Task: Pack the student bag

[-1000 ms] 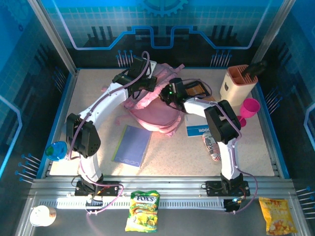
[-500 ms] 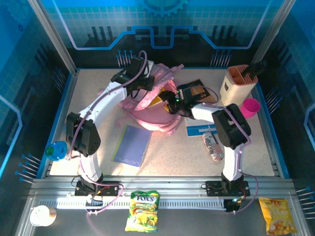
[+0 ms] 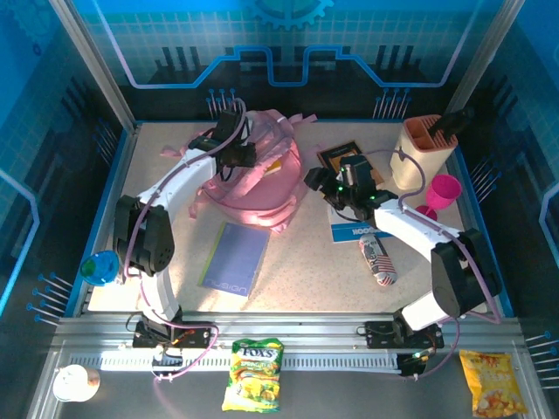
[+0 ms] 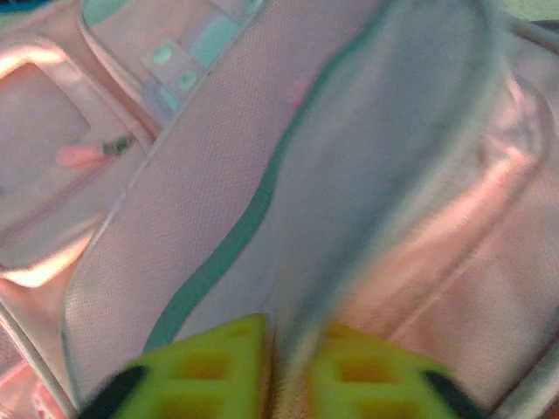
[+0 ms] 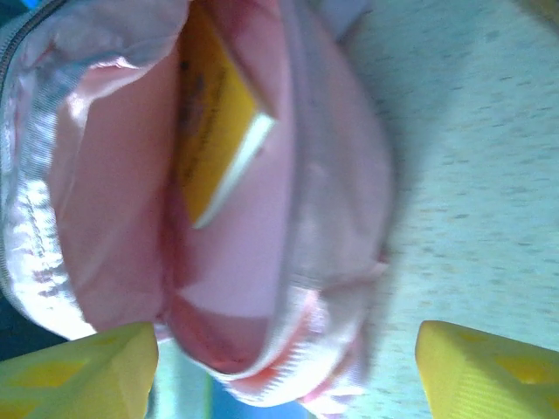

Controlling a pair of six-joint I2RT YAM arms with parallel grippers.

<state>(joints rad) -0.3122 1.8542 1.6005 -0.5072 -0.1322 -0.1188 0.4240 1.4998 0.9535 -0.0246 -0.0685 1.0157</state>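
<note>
**One book in, plenty left to pack**

Several loose things lie outside the student bag [image 3: 262, 196], so I judge the packing to be at an early stage, with one item lodged and the next pick not yet begun. Nearest the arms, a blue notebook [image 3: 234, 259] lies at 8 o'clock from the table's middle. A striped pencil case [image 3: 378, 260] lies at 4 o'clock. Either looks a fair next candidate. That move calls for the free arm to swing down, take the item by an edge and carry it to the bag's mouth while the mouth is kept wide.

Farther in, at 1 o'clock, the right gripper [image 3: 332, 188] hangs just clear of the bag. Its fingers [image 5: 79, 362] are spread wide with nothing between them. Its wrist camera looks into the open mouth, where a yellow book [image 5: 210, 131] leans against the inner wall.

The bag itself sprawls at 11 o'clock. Farthest back, the left gripper [image 3: 238, 148] sits on the bag's 12 o'clock edge. Its fingertips [image 4: 210, 367] are nearly together, and a fold of pink fabric runs into the slit between them. The view is blurred, so I cannot tell whether that fold is pinched or loose.
</note>
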